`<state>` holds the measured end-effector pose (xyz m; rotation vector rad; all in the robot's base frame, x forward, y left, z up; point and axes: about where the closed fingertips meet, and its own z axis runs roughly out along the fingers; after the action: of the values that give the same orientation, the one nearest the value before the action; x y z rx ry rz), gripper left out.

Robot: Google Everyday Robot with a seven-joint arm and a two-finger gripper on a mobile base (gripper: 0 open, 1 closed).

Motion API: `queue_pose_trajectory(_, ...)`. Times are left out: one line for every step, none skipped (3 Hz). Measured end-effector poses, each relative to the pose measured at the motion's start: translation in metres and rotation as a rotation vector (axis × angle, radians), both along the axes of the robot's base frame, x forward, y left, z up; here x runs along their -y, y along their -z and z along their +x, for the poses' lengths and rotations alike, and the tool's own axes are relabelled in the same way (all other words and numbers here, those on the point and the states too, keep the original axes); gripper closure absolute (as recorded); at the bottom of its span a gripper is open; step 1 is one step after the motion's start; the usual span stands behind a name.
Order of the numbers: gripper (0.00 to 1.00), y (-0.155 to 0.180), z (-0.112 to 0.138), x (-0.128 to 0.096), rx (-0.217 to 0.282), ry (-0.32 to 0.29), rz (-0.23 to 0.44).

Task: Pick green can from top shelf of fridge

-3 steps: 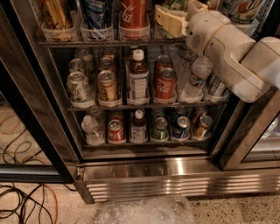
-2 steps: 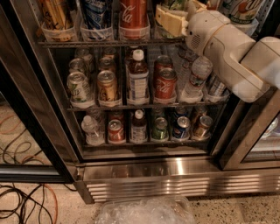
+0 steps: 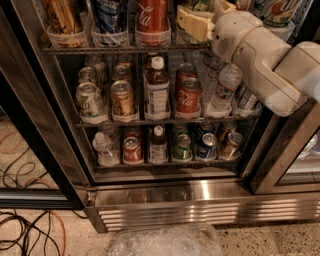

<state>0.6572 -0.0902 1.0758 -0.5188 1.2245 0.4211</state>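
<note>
In the fridge [image 3: 200, 196], on the top shelf [image 3: 125, 49], right of the Coca-Cola can [image 3: 152, 15], the green can [image 3: 196, 4] stood mostly hidden behind your tool [image 3: 192, 23], unmoved since a second before; whether it was clamped, you could not tell.

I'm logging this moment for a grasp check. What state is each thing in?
fridge, door open, arm reaching inside.
gripper, at the green can on the top shelf.
green can, in its shelf slot, mostly hidden.
Coca-Cola can, upright in its holder.
white-capped bottle, upright, capped.
</note>
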Motion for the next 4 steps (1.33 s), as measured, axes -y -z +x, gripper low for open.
queue_pose_trajectory(1.00,-0.010,-0.001,0.002,0.028,0.000,0.003)
queue_pose_trajectory(1.00,-0.022,-0.005,0.005,0.059,0.000,0.003)
queue_pose_trajectory(1.00,-0.034,-0.012,0.007,0.087,-0.003,0.007)
queue_pose_trajectory(1.00,-0.038,-0.019,0.008,0.094,-0.006,0.010)
